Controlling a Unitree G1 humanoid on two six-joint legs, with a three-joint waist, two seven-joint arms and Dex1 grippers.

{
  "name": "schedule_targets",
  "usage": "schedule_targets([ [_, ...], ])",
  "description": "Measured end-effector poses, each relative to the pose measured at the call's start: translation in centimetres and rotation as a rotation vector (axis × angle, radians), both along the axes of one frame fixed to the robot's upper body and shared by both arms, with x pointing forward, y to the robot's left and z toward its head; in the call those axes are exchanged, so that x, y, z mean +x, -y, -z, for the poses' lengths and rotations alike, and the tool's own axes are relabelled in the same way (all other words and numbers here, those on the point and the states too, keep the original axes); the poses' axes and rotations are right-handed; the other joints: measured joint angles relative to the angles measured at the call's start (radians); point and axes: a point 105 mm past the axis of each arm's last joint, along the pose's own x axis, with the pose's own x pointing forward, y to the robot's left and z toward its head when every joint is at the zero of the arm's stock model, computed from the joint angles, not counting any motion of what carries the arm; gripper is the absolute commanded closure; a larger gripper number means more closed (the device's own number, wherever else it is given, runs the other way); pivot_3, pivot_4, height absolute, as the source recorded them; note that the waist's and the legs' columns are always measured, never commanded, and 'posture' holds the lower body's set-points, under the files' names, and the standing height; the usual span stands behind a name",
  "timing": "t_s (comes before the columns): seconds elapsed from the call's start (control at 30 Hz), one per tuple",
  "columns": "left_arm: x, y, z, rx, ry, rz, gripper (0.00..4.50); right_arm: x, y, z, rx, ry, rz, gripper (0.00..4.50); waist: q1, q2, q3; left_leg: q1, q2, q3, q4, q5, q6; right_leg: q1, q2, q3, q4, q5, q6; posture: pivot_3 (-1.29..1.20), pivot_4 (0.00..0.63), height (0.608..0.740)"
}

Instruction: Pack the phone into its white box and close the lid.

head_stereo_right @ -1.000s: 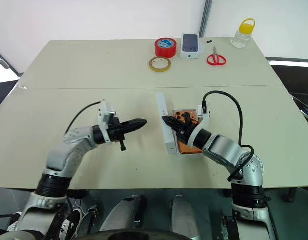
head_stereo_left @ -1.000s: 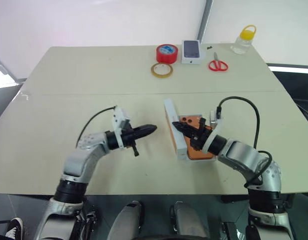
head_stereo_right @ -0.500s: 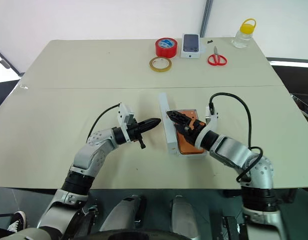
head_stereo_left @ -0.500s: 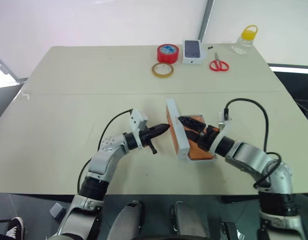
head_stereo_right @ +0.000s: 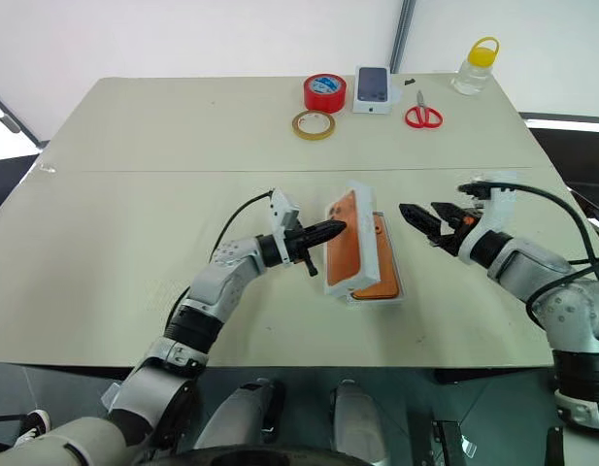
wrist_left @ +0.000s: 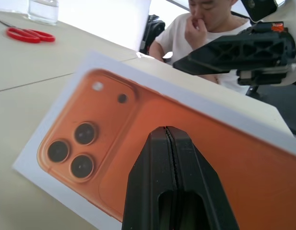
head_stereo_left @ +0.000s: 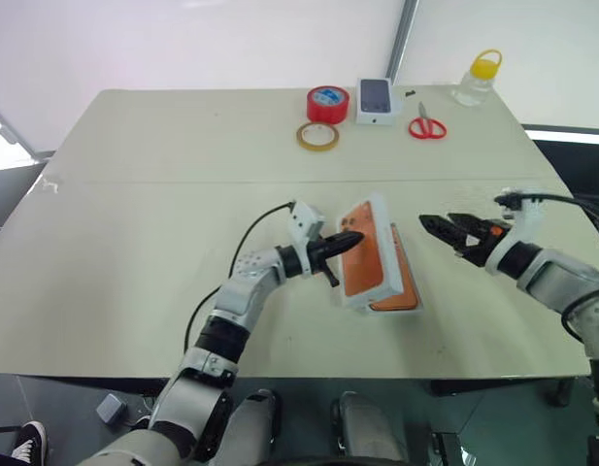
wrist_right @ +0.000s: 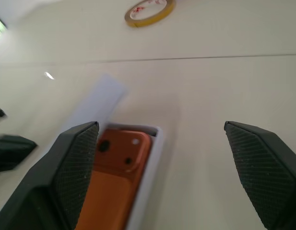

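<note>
The phone [wrist_right: 120,191] is seen lying in the white box [head_stereo_right: 391,291] on the table [head_stereo_left: 134,223]; the lid [head_stereo_left: 365,250] (orange-printed top) is tilted over it, touched by the left gripper [head_stereo_left: 349,239], fingers together; right gripper [head_stereo_left: 441,229] fingers spread apart, well clear

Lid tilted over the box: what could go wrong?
The white lid printed with an orange phone stands tilted on one edge, with only the shut left gripper against it; it may drop skewed across the shallow white box. The open right gripper hangs apart, so a push could slide the box and its orange phone.
</note>
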Motion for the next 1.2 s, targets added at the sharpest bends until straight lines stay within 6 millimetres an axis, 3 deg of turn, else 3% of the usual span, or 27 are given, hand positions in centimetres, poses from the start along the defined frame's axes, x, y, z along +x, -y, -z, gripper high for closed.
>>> schedule_targets([
  [0.2, 0.3, -2.4, 1.1, 0.047, -0.012, -0.037, 4.5, 0.4, -0.3, 1.3, -0.17, 0.046, -0.022, 4.17, 0.003, 0.0, 0.0, 0.0, 0.0, 0.0, 0.001, 0.0, 0.0, 0.0, -0.001, 0.001, 0.0, 0.0, 0.0, 0.0, 0.15, 0.74],
  [0.23, 0.5, -2.8, 0.9, 0.051, -0.003, -0.05, 4.5, 0.4, -0.4, 1.4, -0.196, 0.056, -0.027, 4.46, 0.004, 0.0, 0.0, 0.0, -0.001, 0.0, 0.001, 0.0, 0.0, 0.0, -0.001, 0.001, 0.0, 0.0, 0.0, 0.0, 0.15, 0.74],
  [0.37, 1.6, -4.8, 0.0, 0.037, 0.005, -0.136, 4.5, 0.5, -1.2, 1.9, -0.238, 0.079, -0.063, 4.46, 0.004, 0.0, 0.0, 0.0, -0.001, -0.001, 0.001, 0.0, 0.0, 0.0, -0.001, 0.001, 0.0, 0.0, 0.0, 0.0, 0.15, 0.74],
  [0.5, 2.5, -5.7, 0.4, 0.068, -0.053, -0.188, 4.5, 0.1, -2.1, 3.4, -0.318, 0.062, -0.126, 4.46, 0.004, 0.0, 0.0, 0.0, -0.001, -0.001, 0.001, 0.0, 0.0, 0.0, -0.001, 0.001, 0.0, 0.0, 0.0, 0.0, 0.15, 0.74],
  [0.73, 1.8, -3.3, 3.3, 0.221, -0.125, -0.105, 4.5, 0.1, -2.7, 3.8, -0.342, 0.071, -0.151, 4.46, 0.004, 0.0, 0.0, 0.0, -0.001, -0.001, 0.001, 0.0, 0.0, 0.0, -0.001, 0.001, 0.0, 0.0, 0.0, 0.0, 0.15, 0.74],
  [1.2, 1.1, -1.3, 2.4, 0.208, -0.108, -0.046, 4.5, -0.5, -2.0, 3.7, -0.364, 0.081, -0.143, 4.46, 0.004, 0.0, 0.0, 0.0, -0.001, -0.001, 0.001, 0.0, -0.001, 0.0, -0.001, 0.001, 0.0, 0.0, 0.0, 0.0, 0.15, 0.74],
])
